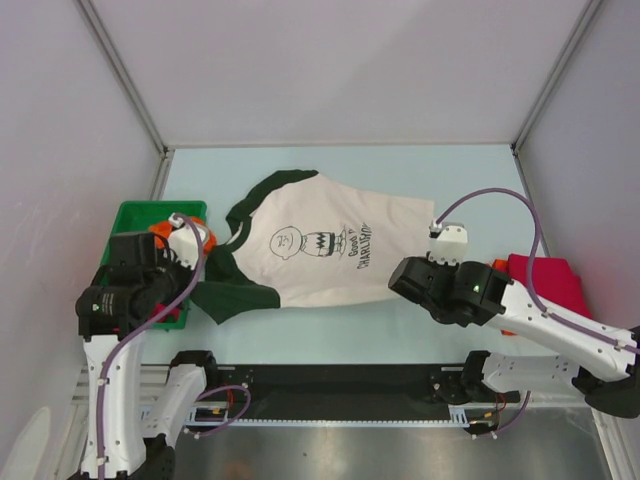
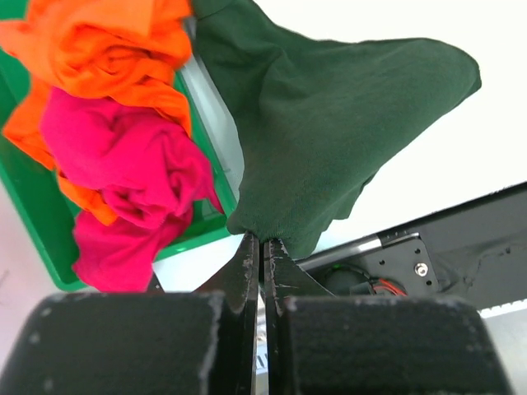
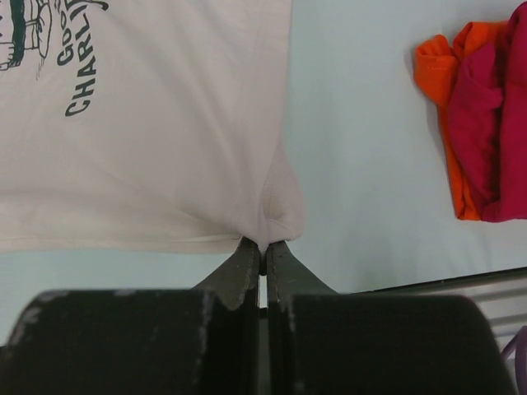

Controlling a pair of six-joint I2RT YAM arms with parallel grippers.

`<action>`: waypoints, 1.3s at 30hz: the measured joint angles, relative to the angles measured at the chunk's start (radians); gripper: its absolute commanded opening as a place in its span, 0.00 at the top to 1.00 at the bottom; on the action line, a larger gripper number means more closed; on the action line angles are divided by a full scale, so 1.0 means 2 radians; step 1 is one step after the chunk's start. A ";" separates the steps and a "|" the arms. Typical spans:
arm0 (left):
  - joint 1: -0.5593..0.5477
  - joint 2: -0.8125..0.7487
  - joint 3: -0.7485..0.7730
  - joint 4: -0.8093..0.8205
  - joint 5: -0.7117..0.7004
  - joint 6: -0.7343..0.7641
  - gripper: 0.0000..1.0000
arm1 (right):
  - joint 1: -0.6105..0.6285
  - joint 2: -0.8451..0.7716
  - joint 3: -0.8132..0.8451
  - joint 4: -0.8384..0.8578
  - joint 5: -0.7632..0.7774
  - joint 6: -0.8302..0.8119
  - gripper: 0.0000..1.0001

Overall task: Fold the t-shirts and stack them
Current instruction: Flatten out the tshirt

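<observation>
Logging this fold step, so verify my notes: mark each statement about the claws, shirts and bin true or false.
1. The left claw is shut on the dark green sleeve of the Charlie Brown tee. True.
2. The right claw hangs open. False: it is shut on the tee's cream hem corner.
3. The green bin holds nothing. False: a crumpled orange tee and magenta tee are in it.
4. The tee's print faces up. True.
5. An orange and crimson shirt pile lies right of the tee. True.
</observation>
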 measured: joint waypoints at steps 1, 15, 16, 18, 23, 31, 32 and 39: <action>0.000 0.002 -0.005 -0.001 0.000 0.000 1.00 | 0.000 0.001 0.000 -0.001 -0.002 0.000 1.00; 0.000 0.045 -0.081 -0.003 -0.011 0.019 0.60 | 0.000 0.033 -0.031 -0.004 -0.092 0.015 0.41; 0.000 0.051 -0.081 -0.003 -0.011 0.021 0.52 | 0.000 0.036 -0.031 -0.005 -0.092 0.015 0.34; 0.000 0.065 -0.081 -0.002 -0.009 0.023 0.35 | -0.002 0.043 -0.027 -0.006 -0.089 0.014 0.23; 0.000 0.095 -0.053 -0.007 -0.001 0.029 0.26 | -0.049 0.068 0.030 0.001 -0.081 -0.031 0.20; 0.000 0.196 0.100 0.052 0.005 0.004 0.48 | -0.234 0.122 0.082 0.159 -0.097 -0.190 0.70; 0.000 0.212 0.112 0.068 0.005 -0.002 0.52 | -0.254 0.136 0.082 0.190 -0.101 -0.208 0.79; -0.001 0.356 0.158 0.205 0.004 -0.074 0.57 | -0.342 0.313 0.151 0.326 -0.121 -0.271 0.87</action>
